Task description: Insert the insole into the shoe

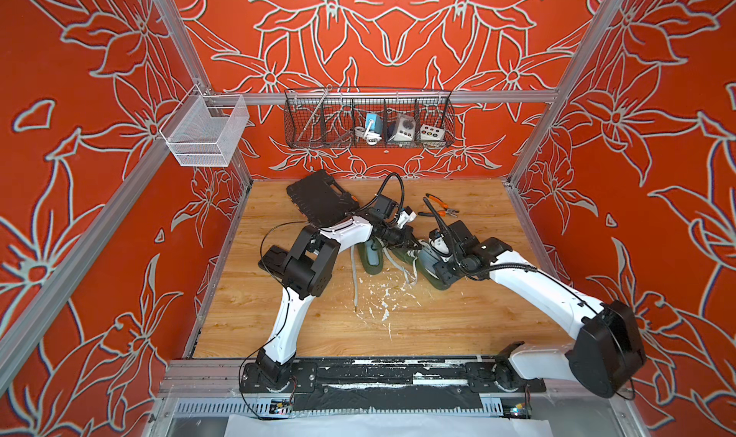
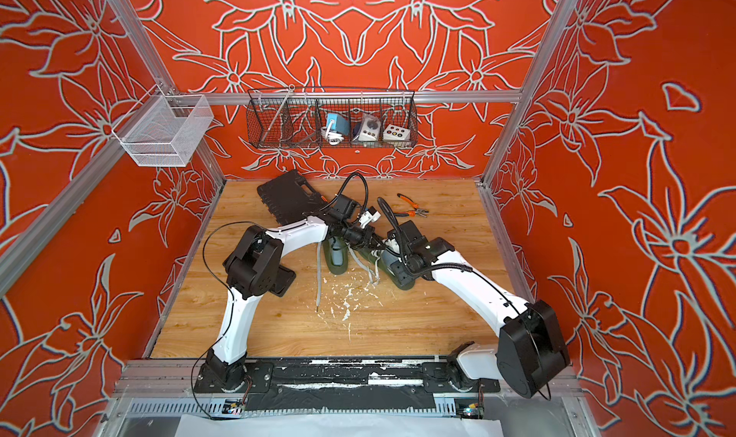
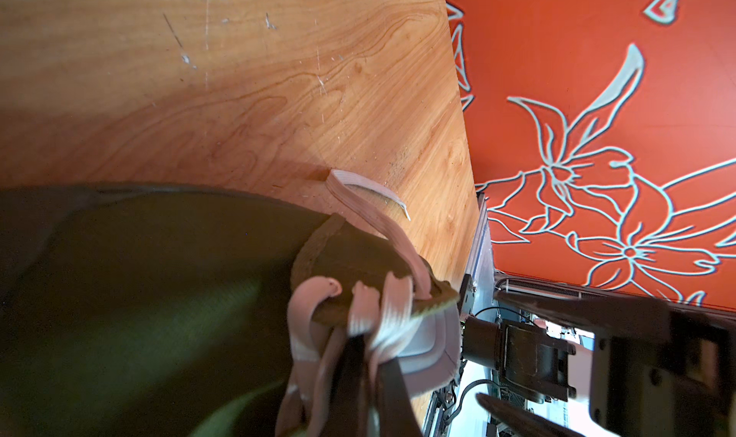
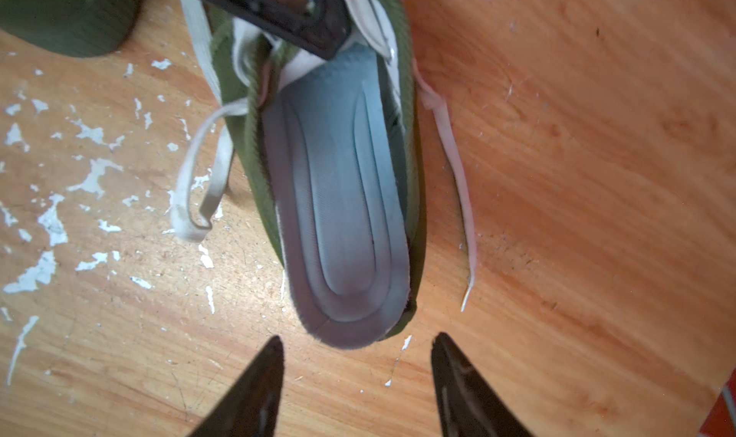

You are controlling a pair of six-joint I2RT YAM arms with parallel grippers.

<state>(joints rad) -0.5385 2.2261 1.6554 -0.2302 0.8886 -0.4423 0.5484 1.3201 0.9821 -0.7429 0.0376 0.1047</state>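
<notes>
While the left gripper (image 3: 370,367) is clamped right down, jaws closed on the pale laces (image 3: 382,319) at the tongue of the green shoe (image 4: 239,144), the right gripper (image 4: 358,359) is doing the opposite. Its two dark fingers (image 4: 263,387) are spread well apart with only bare wood table (image 4: 577,176) between them, so it's holding nothing and touching nothing. The tips sit just short of the shoe's heel.

The grey-blue insole (image 4: 342,184) is lying inside the shoe opening. Its front end is tucked in under the tongue, and its heel end looks like it rides over the back rim rather than sitting down inside.

Pose-wise, in both top views the left arm (image 1: 346,230) has its elbow folded up high and the forearm stretched across toward the middle of the table, wrist over the shoe's front. The right arm (image 1: 537,287) leans in from its own side with the wrist bent down over the heel end.

A second green shoe (image 1: 369,261) sits just beside this one, and white flecks (image 4: 51,220) are scattered on the wood nearby.
</notes>
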